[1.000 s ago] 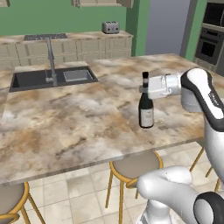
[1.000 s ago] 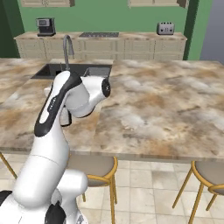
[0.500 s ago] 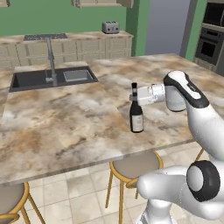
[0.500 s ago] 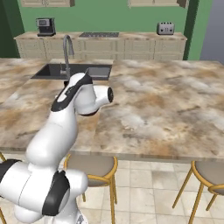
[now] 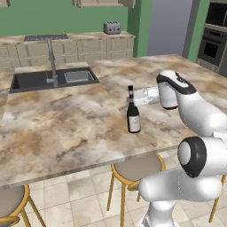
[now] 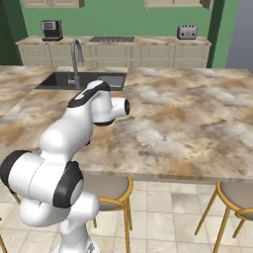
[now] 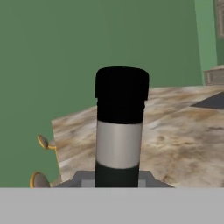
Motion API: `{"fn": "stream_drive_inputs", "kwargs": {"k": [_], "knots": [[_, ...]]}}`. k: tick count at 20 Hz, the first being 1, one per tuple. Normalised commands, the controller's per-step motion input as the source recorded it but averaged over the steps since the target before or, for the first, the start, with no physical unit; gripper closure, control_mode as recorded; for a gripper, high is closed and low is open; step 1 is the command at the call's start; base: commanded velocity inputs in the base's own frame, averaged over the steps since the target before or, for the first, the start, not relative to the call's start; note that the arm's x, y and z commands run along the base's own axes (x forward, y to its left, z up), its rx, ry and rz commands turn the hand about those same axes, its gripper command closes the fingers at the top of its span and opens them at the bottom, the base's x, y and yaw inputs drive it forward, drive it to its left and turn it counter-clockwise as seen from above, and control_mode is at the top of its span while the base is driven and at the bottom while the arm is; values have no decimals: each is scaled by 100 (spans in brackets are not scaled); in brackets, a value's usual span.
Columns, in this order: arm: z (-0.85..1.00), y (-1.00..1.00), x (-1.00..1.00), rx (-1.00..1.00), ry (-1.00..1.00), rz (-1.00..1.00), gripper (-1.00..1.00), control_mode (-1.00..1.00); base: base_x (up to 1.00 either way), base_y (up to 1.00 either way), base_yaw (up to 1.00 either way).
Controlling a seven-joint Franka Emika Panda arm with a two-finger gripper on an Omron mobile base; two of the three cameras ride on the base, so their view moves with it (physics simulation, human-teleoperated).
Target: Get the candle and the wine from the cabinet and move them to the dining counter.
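The gripper is clamped narrow on the neck of the wine, which hangs upright above the counter – once it is set down, a sideways tug before the jaws part could topple the tall bottle – the candle isn't set down here yet

The left base view looks forward and down from behind the arm over the desk, with the sink beyond and left of the jaws. The right base view faces the same desk and sink from the other side. The hand view sits close, level with the wine neck between the jaws.
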Motion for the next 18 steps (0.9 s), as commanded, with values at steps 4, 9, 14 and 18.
{"fn": "stream_drive_inputs", "kwargs": {"k": [4, 9, 14, 18], "knots": [[-18, 7, 45, 0, -6, 0, 100, -100, 0, 0, 0], [-9, 1, 35, 0, -8, 0, 100, -100, 0, 0, 0], [-18, 0, 45, 0, -2, 0, 100, -100, 0, 0, 0], [-16, 0, 29, 0, -12, 0, 100, -100, 0, 0, 0]]}}
